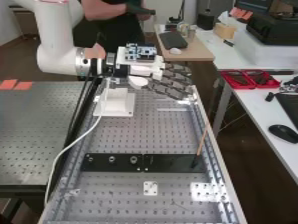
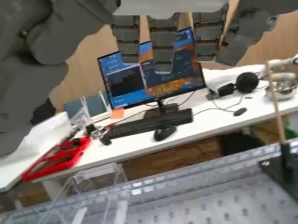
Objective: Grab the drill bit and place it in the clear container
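On the left, orange squares (image 1: 23, 85) lie at the far end of a perforated bench (image 1: 40, 135). The white arm (image 1: 58, 47) comes in above it. Next, on the perforated tabletop (image 1: 120, 192), stands a white block (image 1: 118, 103), and nearer the camera a black plate (image 1: 173, 162) lies across, three round fittings (image 1: 112, 159) along its left part. A small white plate (image 1: 151, 188) sits just on the near side of it. The robot hand (image 1: 171, 82) is over the tabletop's far part, its fingers partly curled, pinching nothing. The clear container (image 2: 96, 176) stands by the tabletop's edge rail. At the black plate's right end a slim tan rod (image 1: 201, 141) rises, slightly tilted, from a black holder (image 1: 195, 161); whether it is the drill bit, I cannot tell. Red trays (image 1: 250, 79) and a black mouse (image 1: 284, 133) rest on the white desk farthest right.
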Robot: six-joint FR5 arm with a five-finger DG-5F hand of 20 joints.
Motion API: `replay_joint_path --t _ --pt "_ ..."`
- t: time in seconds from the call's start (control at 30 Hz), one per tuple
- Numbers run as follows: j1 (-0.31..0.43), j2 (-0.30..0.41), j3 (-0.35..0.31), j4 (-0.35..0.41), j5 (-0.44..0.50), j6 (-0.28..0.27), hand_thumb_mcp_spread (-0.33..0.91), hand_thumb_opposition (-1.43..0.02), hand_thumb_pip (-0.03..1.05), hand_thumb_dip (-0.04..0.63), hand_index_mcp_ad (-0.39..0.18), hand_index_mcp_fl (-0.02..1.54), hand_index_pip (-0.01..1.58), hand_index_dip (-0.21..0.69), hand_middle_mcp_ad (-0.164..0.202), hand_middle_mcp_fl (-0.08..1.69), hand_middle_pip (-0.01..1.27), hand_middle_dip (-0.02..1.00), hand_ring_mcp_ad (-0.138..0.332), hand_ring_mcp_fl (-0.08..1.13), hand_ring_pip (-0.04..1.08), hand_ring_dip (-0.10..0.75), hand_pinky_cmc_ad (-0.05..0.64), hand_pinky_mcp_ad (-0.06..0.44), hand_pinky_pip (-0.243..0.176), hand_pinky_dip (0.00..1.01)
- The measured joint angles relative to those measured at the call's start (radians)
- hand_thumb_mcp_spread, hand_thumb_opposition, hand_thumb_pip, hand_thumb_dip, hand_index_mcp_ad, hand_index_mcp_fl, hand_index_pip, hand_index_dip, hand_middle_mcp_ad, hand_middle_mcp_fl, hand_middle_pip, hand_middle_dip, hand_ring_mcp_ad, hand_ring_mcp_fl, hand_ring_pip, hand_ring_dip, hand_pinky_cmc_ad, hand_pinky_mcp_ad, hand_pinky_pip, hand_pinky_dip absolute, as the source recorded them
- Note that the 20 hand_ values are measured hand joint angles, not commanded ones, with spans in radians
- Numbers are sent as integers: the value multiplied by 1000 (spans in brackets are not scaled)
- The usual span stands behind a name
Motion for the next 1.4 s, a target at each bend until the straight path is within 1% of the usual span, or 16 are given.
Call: replay_joint_path --t 0.03,0.07,0.1,0.13,0.2,0.27,0.3,0.33,0.37,0.57,0.9,1.17,1.23,1.3,1.37,1.4 --pt "-1 8 3 -14 7 -18 227 -665 234 68 -54 42 112 197 91 75 141 201 265 12 93 30 278 202 -124 297" --pt "-2 19 6 -33 18 -45 216 -663 234 52 -54 42 113 227 91 79 141 201 265 12 93 30 283 202 -126 297" --pt "-3 33 8 -52 32 -77 216 -663 230 51 -58 42 113 236 91 79 141 201 265 12 93 30 278 201 -126 297" --pt "-3 40 9 -61 38 -90 218 -663 216 51 -58 38 105 236 91 66 141 201 260 12 93 30 283 202 -126 297" --pt "-5 76 10 -95 68 -138 216 -663 199 51 -40 37 103 250 89 0 141 195 264 12 93 26 297 202 -126 302" --pt "-6 100 10 -108 82 -166 216 -667 197 51 -35 37 99 251 89 3 152 194 264 12 96 30 291 202 -127 297" --pt "-6 112 9 -113 91 -180 220 -667 197 37 -38 38 101 258 87 5 154 195 264 12 98 31 314 202 -140 293" --pt "-7 117 9 -116 99 -185 220 -667 197 38 -42 37 99 255 89 2 152 183 264 12 98 31 312 202 -140 290" --pt "-7 122 8 -119 114 -192 216 -667 197 38 -26 37 103 265 91 5 154 183 264 12 98 31 311 202 -141 290" --pt "-9 152 8 -127 138 -219 216 -663 188 37 -24 37 99 279 91 3 152 168 264 12 96 16 328 204 -145 283" --pt "-11 155 15 -121 137 -241 218 -663 187 38 -33 35 87 279 93 3 152 168 262 12 98 16 342 202 -145 279" --pt "-11 159 15 -120 125 -244 223 -667 187 38 -17 37 87 279 87 3 152 168 262 14 98 16 342 202 -145 278" --pt "-13 161 14 -116 117 -244 223 -667 187 38 -19 37 87 279 91 3 152 168 262 12 98 16 365 202 -145 278" --pt "-12 164 12 -112 115 -245 223 -667 188 38 -30 37 87 279 86 3 152 168 262 12 98 16 361 202 -145 278" --pt "-12 165 10 -109 124 -246 223 -667 195 37 -24 37 87 279 87 3 152 168 262 12 98 16 360 202 -145 278" --pt "-12 167 9 -106 124 -248 223 -667 199 37 -16 37 87 279 91 3 152 168 262 12 98 16 375 202 -145 278"
